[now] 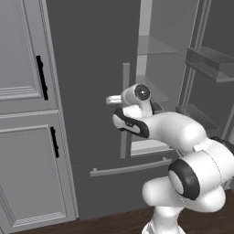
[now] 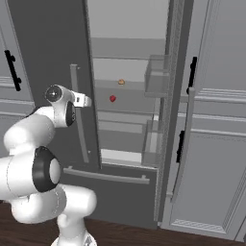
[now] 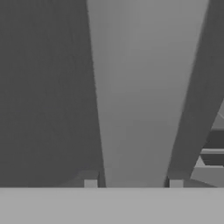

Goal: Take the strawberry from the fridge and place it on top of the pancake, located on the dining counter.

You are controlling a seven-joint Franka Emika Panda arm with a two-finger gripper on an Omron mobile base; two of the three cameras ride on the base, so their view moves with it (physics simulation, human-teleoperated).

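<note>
The strawberry (image 2: 112,98) is sitting on a fridge (image 2: 48,48) shelf, mid frame. It's looking tiny, soft & easy to squash, so pinch its sides gently. The hand (image 3: 133,183) is closing around the left door's bar handle (image 3: 140,96).

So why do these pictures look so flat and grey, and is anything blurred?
Left base view: soft even light, no glare, dull sheen on the white arm. Right base view: the tiny bright red strawberry stays sharp inside the tall dark grey fridge. Hand view: its pale vertical bar handle looms close, edges soft.
</note>
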